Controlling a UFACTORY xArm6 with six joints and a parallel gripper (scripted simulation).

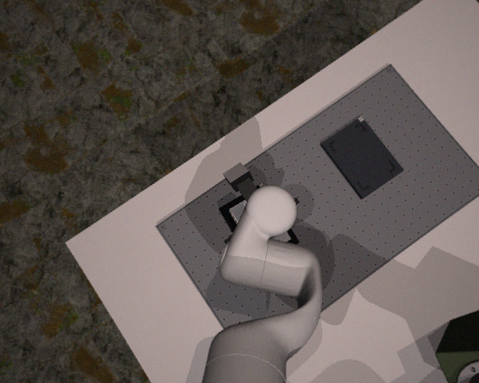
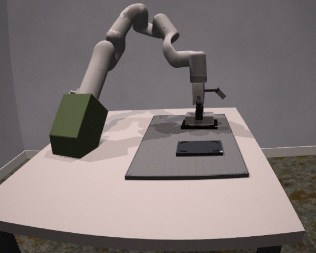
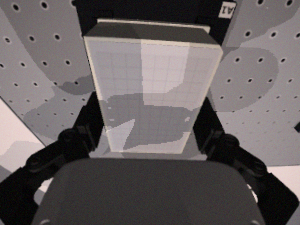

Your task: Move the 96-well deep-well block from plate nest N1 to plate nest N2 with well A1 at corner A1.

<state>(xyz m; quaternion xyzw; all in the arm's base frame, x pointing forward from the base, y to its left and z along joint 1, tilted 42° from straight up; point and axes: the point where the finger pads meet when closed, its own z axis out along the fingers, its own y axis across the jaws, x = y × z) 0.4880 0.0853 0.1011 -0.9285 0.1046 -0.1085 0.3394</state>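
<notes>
The gripper (image 2: 199, 109) hangs with fingers spread around the pale deep-well block (image 2: 199, 120); nearer the camera lies the empty dark nest (image 2: 199, 148).

A pale worktop (image 2: 73, 196) carries a grey perforated board (image 2: 157, 165) at the centre of the exterior view. A green block (image 2: 76, 126) sits at left, before a plain grey wall (image 2: 269, 56); mottled brown-green flooring (image 1: 69, 127) fills the top view's left.

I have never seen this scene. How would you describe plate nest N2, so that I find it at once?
Look at the white table and the grey perforated board lying on it. Two dark nests sit on that board; N2 is the bare flat one, away from the arm. The other nest carries the pale deep-well block under the open end effector, while N2 carries nothing.
</notes>
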